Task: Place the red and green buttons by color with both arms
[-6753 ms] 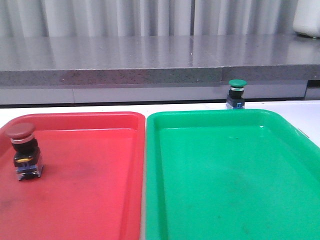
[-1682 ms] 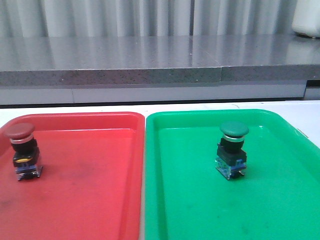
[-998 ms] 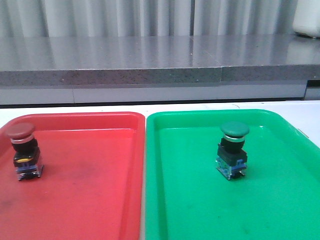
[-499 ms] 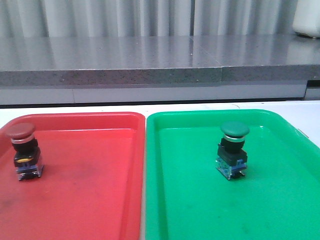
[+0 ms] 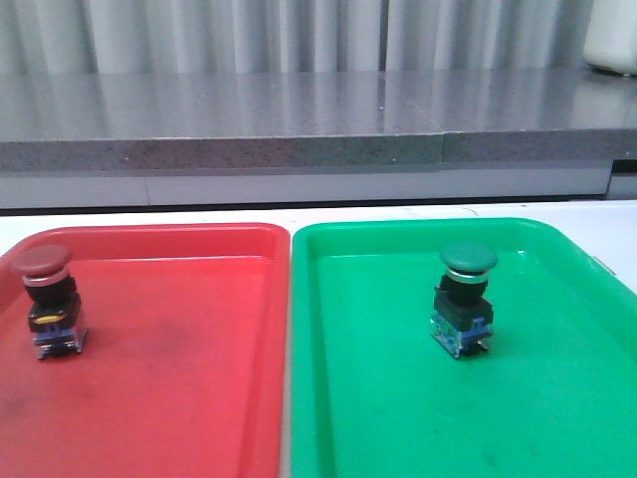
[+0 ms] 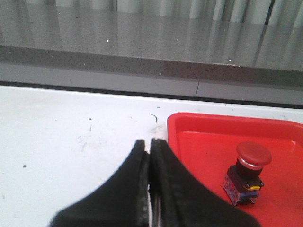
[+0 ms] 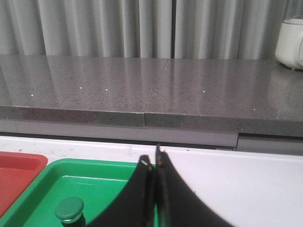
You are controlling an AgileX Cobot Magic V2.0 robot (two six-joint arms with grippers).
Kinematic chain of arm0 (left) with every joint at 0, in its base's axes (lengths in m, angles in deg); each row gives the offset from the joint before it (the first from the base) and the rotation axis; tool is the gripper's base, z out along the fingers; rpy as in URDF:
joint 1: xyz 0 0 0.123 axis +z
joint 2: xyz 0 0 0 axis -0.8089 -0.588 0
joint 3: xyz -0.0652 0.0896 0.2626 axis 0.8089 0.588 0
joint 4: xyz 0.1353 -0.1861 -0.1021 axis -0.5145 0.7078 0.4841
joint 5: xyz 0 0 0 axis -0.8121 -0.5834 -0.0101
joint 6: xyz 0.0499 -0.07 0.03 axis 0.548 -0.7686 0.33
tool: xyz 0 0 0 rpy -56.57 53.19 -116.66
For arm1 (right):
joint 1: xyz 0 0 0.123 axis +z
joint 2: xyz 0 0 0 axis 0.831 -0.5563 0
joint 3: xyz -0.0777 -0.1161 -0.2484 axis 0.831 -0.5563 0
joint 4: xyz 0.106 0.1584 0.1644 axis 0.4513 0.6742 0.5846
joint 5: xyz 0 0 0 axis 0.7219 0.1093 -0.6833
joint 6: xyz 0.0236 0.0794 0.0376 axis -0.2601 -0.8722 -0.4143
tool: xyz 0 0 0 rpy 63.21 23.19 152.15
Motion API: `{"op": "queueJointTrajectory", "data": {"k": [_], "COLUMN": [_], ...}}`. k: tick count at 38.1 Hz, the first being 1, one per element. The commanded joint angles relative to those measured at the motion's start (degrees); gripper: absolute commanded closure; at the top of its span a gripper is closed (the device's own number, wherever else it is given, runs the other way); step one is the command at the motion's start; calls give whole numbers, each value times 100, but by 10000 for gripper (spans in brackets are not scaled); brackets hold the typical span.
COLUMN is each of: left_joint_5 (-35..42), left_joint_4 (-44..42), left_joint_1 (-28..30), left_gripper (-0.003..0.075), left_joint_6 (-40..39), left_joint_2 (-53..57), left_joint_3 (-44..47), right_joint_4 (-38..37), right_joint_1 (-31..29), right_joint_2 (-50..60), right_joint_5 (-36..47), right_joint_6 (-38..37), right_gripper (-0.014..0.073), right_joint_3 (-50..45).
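Note:
The red button [image 5: 48,301] stands upright at the left side of the red tray [image 5: 189,329]; it also shows in the left wrist view [image 6: 247,172]. The green button [image 5: 462,298] stands upright in the green tray [image 5: 557,388]; its cap shows in the right wrist view [image 7: 69,209]. My left gripper [image 6: 149,142] is shut and empty over the white table, beside the red tray's corner. My right gripper [image 7: 153,161] is shut and empty, above the green tray's far rim. Neither gripper shows in the front view.
The two trays lie side by side on a white table [image 5: 597,224]. A grey stone ledge [image 5: 299,119] runs along the back. A white appliance [image 5: 612,35] stands at the far right on the ledge.
In the oldest frame the green button stood on the table behind the green tray; since 1.7 s ago it stands inside the green tray. Nothing has moved in the last second.

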Motion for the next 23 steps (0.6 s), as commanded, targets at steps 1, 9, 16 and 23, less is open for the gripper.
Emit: {"op": "queueJointTrajectory", "data": {"k": [1,9,16,23], "left_joint_5": [905,834,834,834], "left_joint_4": [121,121,121,121], "left_joint_1": [11,11,11,11], "left_gripper": [740,740,740,740], "left_joint_6": [-60,-60,-60,-60], "left_joint_2": [102,93,93,93], "left_joint_3": [152,140,140,140], "right_joint_4": [-54,-54,-54,-54], "right_joint_1": [-32,-32,-32,-32], "right_joint_2": [-44,-44,-44,-44], "right_joint_5": [468,468,468,468], "right_joint_6": [51,51,51,51], "right_gripper": [632,632,632,632], "right_joint_3": [155,155,155,155]}}
